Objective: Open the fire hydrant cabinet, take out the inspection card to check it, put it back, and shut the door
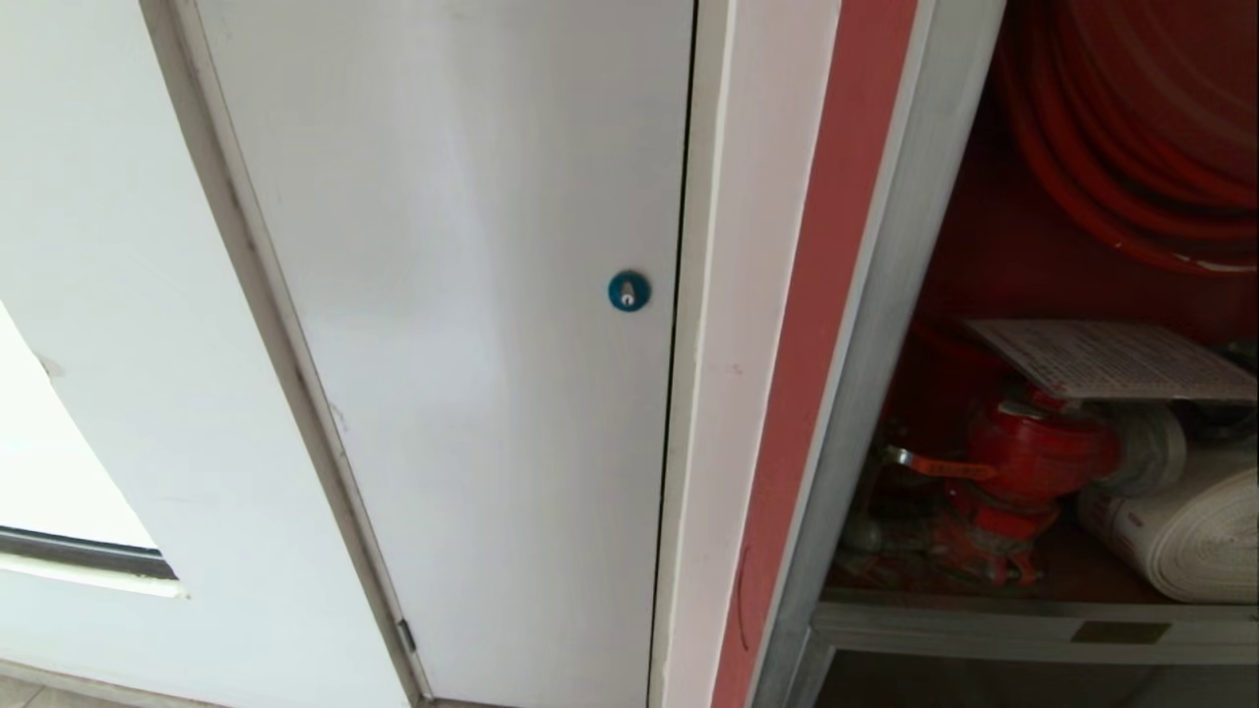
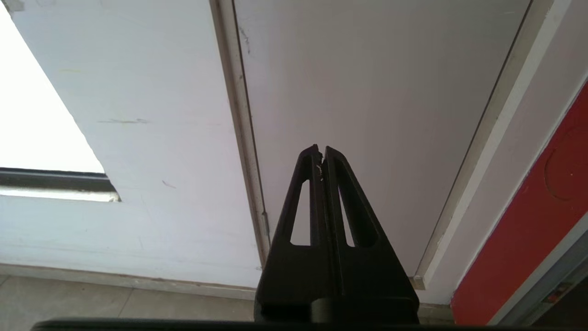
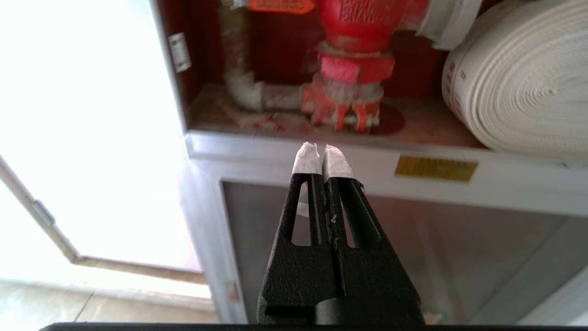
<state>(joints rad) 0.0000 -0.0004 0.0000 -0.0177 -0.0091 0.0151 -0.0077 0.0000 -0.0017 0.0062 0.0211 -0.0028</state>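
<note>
Head view: inspection card (image 1: pixel 1111 360) atop red valve (image 1: pixel 1033 454), no jaws near.

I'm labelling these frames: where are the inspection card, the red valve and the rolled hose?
inspection card (image 1: pixel 1111 359): head view, middle of the printed sheet.
red valve (image 1: pixel 1038 454): head view, its round body.
rolled hose (image 3: pixel 523 78): right wrist view, coiled face.

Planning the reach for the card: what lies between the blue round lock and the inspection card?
In the head view, between the blue lock and the inspection card: white wall strip, red band, then the cabinet's silver frame.
</note>
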